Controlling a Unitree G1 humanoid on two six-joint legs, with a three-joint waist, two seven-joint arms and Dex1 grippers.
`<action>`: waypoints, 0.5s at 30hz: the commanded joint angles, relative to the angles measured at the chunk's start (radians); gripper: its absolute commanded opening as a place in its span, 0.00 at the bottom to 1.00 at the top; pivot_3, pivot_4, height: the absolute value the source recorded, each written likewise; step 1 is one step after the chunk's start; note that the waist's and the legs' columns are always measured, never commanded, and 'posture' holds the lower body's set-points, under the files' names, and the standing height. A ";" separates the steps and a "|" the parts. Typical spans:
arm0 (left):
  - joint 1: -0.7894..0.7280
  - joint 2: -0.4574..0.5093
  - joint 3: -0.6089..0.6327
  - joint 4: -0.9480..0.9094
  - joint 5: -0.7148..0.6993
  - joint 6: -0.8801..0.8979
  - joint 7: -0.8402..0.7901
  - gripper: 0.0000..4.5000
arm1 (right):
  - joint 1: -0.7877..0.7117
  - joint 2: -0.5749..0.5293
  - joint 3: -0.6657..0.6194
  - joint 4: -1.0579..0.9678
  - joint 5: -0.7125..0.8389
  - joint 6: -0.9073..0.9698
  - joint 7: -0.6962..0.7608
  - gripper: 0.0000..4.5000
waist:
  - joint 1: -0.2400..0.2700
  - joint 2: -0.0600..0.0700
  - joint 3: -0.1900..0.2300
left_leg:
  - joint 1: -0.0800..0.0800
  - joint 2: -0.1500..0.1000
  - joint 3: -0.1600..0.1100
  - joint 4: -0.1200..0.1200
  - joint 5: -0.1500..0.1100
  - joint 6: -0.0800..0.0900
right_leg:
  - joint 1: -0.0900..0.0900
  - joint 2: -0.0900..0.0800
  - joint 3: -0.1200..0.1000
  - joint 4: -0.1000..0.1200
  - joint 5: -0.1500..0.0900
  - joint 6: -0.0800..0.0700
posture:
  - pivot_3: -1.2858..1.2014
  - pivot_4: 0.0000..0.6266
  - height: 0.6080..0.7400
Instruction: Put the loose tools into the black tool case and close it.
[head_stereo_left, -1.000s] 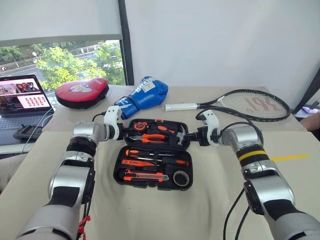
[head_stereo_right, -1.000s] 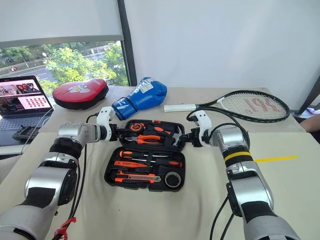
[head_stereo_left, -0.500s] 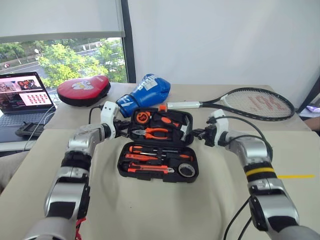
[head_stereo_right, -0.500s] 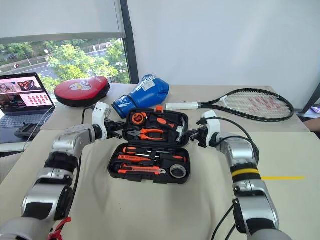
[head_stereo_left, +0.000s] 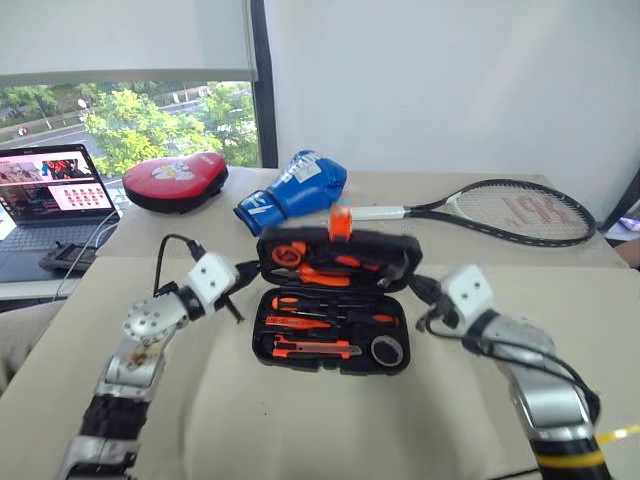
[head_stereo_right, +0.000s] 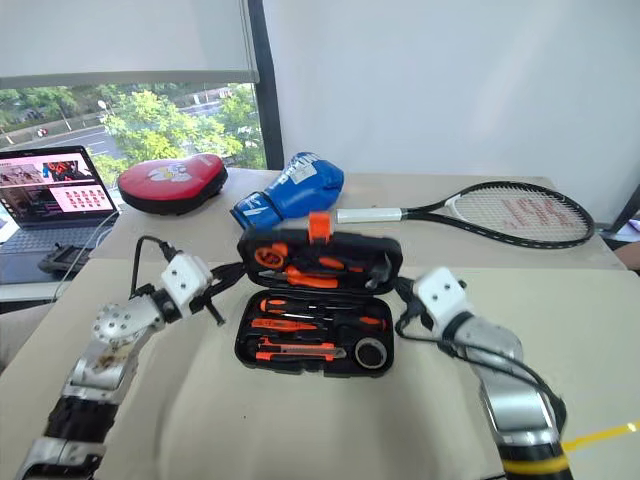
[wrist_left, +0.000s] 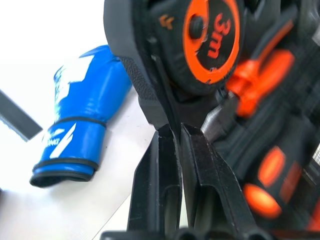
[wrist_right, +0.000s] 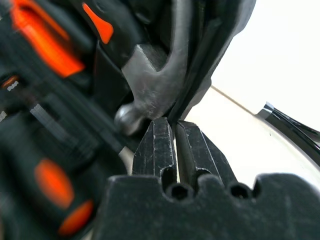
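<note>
The black tool case (head_stereo_left: 335, 300) lies open on the table, its lid (head_stereo_left: 390, 250) tipped up nearly upright with the orange latch (head_stereo_left: 340, 222) on top. The loose tools sit in the base's slots: orange-and-black screwdrivers (head_stereo_left: 320, 303), the utility knife (head_stereo_left: 310, 350) and the tape roll (head_stereo_left: 386, 350). My left gripper (head_stereo_left: 243, 272) is shut on the lid's left edge, by the tape measure (wrist_left: 210, 40). On the lid's other edge, next to the hammer (wrist_right: 150, 80), my right gripper (head_stereo_left: 415, 289) is shut too.
Behind the case lie a blue boxing glove (head_stereo_left: 295, 185), a red oval pad (head_stereo_left: 175, 180) and a tennis racket (head_stereo_left: 500, 210). A laptop (head_stereo_left: 45, 190) stands at the far left. A yellow tape stripe (head_stereo_left: 620, 432) marks the table at the right.
Both grippers have closed on the lid's side edges and drawn back toward me. The lid has swung from lying flat to nearly upright. The camera has also shifted.
</note>
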 joint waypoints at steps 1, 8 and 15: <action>0.070 0.025 0.002 -0.066 -0.028 0.046 -0.030 0.01 | 0.119 -0.060 -0.036 -0.151 -0.029 -0.030 0.016 0.00 | 0.003 0.000 0.000 | 0.000 0.000 0.000 0.000 0.000 0.001 | 0.000 0.000 0.000 0.001 0.000 0.000 | 0.52 0.24 1.00; 0.246 0.141 0.154 -0.121 -0.277 0.374 -0.120 0.20 | 0.410 -0.174 -0.235 -0.288 0.116 0.141 0.155 0.44 | -0.013 0.001 -0.001 | 0.019 0.007 0.001 -0.001 -0.010 0.011 | 0.019 0.001 0.001 -0.001 -0.002 -0.002 | 0.52 0.24 1.00; 0.228 0.220 0.224 -0.094 -0.385 0.572 -0.188 0.56 | 0.603 -0.260 -0.402 -0.505 0.513 0.380 0.364 0.42 | 0.002 0.000 0.000 | 0.020 0.013 -0.001 0.000 -0.010 0.007 | 0.020 0.006 0.000 0.000 -0.004 -0.006 | 0.52 0.24 1.00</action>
